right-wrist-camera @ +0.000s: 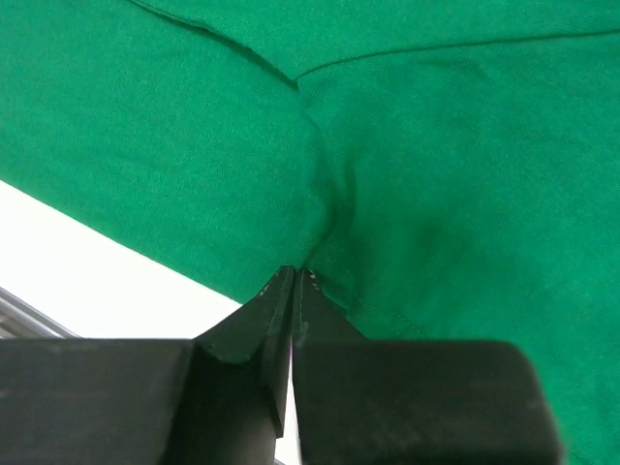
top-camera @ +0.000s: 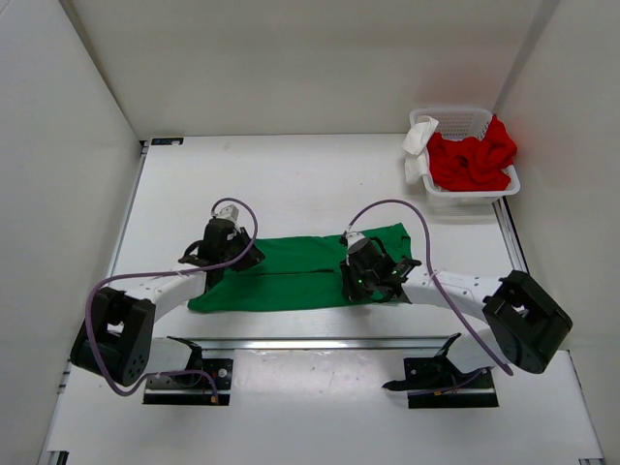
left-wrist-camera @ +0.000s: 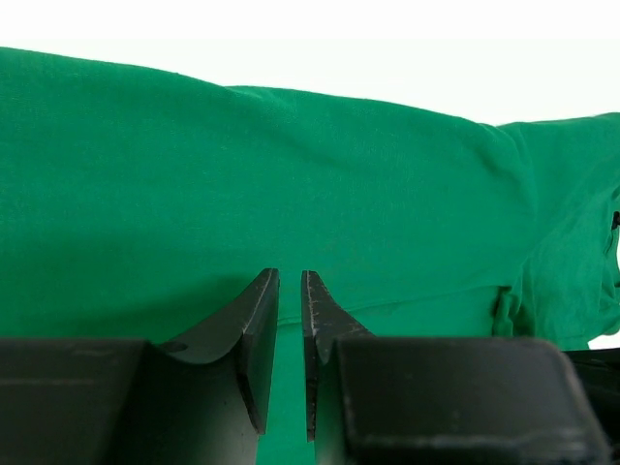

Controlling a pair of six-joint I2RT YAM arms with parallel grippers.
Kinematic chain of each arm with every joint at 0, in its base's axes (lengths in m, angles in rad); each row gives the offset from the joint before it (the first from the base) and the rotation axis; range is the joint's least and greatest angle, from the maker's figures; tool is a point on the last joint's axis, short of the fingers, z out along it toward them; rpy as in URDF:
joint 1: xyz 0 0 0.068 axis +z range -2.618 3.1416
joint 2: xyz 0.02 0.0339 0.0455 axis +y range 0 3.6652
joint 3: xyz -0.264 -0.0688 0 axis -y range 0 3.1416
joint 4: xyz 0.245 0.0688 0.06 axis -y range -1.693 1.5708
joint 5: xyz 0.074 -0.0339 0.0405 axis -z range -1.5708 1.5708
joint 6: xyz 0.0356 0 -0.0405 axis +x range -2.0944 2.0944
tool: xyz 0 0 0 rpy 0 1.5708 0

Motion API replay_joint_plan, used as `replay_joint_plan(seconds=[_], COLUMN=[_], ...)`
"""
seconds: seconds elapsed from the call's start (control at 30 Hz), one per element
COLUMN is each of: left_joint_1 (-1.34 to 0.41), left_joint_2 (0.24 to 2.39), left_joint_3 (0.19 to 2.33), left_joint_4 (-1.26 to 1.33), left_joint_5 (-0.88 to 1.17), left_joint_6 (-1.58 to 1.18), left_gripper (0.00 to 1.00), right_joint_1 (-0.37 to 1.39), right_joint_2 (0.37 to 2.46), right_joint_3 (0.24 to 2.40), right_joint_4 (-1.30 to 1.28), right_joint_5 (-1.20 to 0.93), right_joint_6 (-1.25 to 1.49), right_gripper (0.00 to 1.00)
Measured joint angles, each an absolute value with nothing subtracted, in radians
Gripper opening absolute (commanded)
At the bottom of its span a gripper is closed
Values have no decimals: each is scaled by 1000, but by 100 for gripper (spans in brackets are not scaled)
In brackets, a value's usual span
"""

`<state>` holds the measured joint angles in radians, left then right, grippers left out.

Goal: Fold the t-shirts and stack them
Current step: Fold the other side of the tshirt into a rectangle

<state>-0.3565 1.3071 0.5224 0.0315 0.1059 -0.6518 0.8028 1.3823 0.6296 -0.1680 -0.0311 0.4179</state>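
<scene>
Lying spread on the bench, the soft, limp green shirt wants pinching at its edges: the right end effector is clamped on a pucker of it, while the left end effector stands narrowly apart, its grip unclear.

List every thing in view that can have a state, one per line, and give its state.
White plastic mesh basket: upright, holding two shirts
Red cloth t-shirt: crumpled in the basket, unfolded
White cloth t-shirt: bunched, hanging over the basket's left rim
Bright green cloth t-shirt: lying flat as a long band
Left gripper: jaws a slit apart above green cloth, grip unclear
Right gripper: shut, pinching the green t-shirt
</scene>
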Motion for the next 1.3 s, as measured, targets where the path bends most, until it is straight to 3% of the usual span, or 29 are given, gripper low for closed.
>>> replay_joint_plan(seconds=[0.6,0.87,1.13,1.3], left_joint_1=[-348,-310,-312,-301], left_joint_2=[1287,1267,1269,1355], left_joint_3=[522,521,523,562], left_joint_4=[17,7,7,46], left_joint_5=[133,147,146,157], left_joint_6=[-647,-636,-645,-672], left_gripper=[27,28,27,28], right_joint_1=[818,773,425,172], right_joint_2=[1349,1344,1288,1312], right_joint_3=[681,681,733,745], right_joint_4=[-241,-258,-256,-108], right_joint_5=[-72,-152,-148,-132], right_joint_6=[418,411,364,383], right_gripper=[0,20,22,27])
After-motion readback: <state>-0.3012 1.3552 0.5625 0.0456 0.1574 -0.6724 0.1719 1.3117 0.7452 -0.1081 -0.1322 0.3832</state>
